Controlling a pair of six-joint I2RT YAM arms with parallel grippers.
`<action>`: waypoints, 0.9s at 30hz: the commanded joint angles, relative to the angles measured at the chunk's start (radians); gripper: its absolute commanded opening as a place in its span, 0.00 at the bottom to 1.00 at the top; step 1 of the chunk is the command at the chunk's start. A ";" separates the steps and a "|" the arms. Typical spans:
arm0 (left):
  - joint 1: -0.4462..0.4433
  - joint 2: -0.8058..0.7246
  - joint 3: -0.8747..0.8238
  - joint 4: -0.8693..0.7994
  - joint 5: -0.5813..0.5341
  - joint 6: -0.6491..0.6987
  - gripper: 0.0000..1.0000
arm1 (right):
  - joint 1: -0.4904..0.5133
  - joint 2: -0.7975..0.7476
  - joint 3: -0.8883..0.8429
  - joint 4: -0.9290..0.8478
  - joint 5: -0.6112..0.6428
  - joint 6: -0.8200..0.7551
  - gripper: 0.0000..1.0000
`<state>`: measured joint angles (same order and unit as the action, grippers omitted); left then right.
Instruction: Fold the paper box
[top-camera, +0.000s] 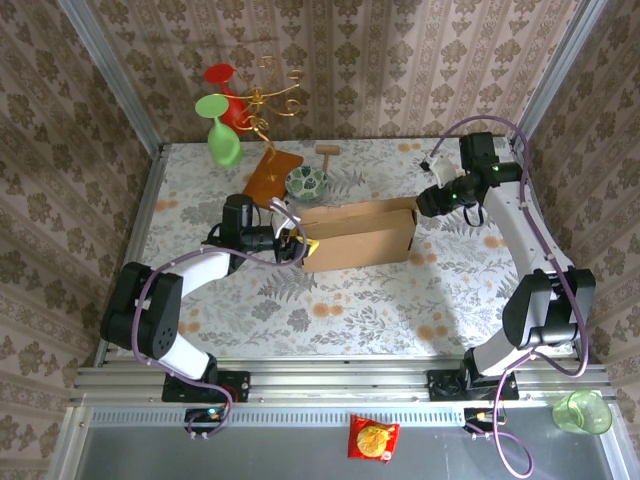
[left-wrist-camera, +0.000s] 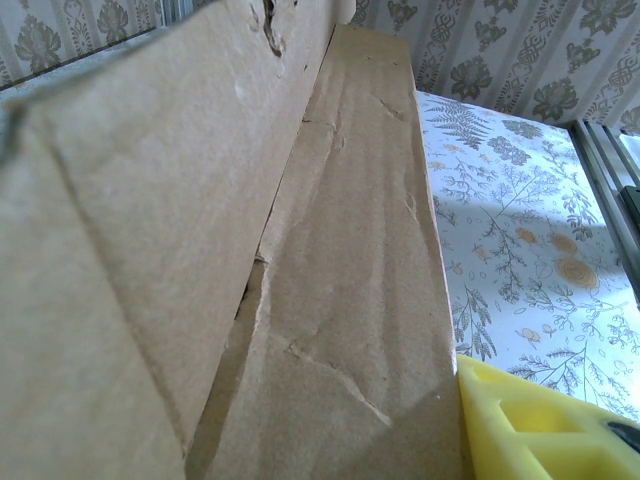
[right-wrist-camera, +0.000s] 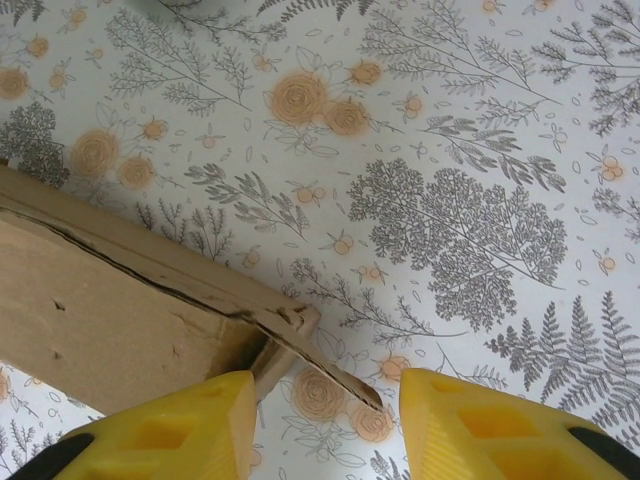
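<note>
The paper box (top-camera: 360, 235) is a tan cardboard box lying mid-table, its long side running left to right. My left gripper (top-camera: 297, 246) is at the box's left end. In the left wrist view the cardboard (left-wrist-camera: 330, 300) sits between the jaws, one yellow finger (left-wrist-camera: 535, 425) is pressed against its edge, and the other finger is hidden behind it. My right gripper (top-camera: 423, 203) is at the box's far right corner. Its jaws (right-wrist-camera: 325, 400) stand open astride a loose flap tip (right-wrist-camera: 330, 375), with a gap on both sides.
At the back left stand a green glass (top-camera: 222, 140), a red glass (top-camera: 224, 82), a gold wire stand (top-camera: 270, 95), a reddish-brown board (top-camera: 270, 172), a patterned bowl (top-camera: 305, 182) and a small wooden piece (top-camera: 327, 150). Papered walls enclose the table on three sides.
</note>
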<state>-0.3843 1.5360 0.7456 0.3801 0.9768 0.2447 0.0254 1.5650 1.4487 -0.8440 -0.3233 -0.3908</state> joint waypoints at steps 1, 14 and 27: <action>0.006 -0.013 0.011 -0.056 0.020 0.026 0.49 | 0.007 0.017 0.031 -0.042 -0.016 -0.008 0.41; 0.007 -0.015 0.014 -0.064 0.011 0.030 0.49 | 0.022 0.031 0.024 -0.033 0.012 0.012 0.28; 0.006 -0.014 0.014 -0.050 -0.001 0.017 0.51 | 0.039 0.036 0.041 -0.046 0.036 0.027 0.05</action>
<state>-0.3843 1.5360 0.7464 0.3668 0.9760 0.2550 0.0605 1.5848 1.4544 -0.8574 -0.3164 -0.3786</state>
